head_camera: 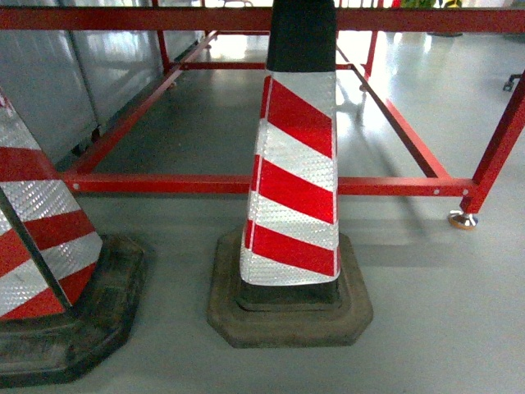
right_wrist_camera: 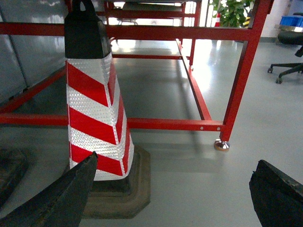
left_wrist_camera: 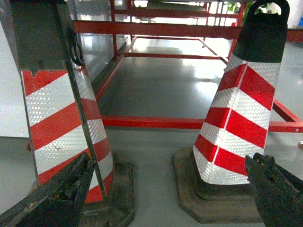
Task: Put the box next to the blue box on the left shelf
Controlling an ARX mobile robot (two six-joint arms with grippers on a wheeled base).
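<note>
The blue box shows at the top right of the right wrist view, but the box shows in no view, and the left shelf is out of view too. In the left wrist view my left gripper (left_wrist_camera: 170,163) hangs open low over the grey floor. Its two dark fingers (left_wrist_camera: 57,194) stand wide apart with nothing between them. My right gripper (right_wrist_camera: 176,163) is also open and empty in the right wrist view, above bare floor. The head view shows neither gripper.
Two red-and-white striped cones on dark bases stand close ahead: one in the middle (head_camera: 295,189), one at the left (head_camera: 41,246). Behind them is a red tubular frame (head_camera: 205,184) with a footed leg (head_camera: 463,218). An office chair (right_wrist_camera: 289,66) and the blue box (right_wrist_camera: 289,21) are far right.
</note>
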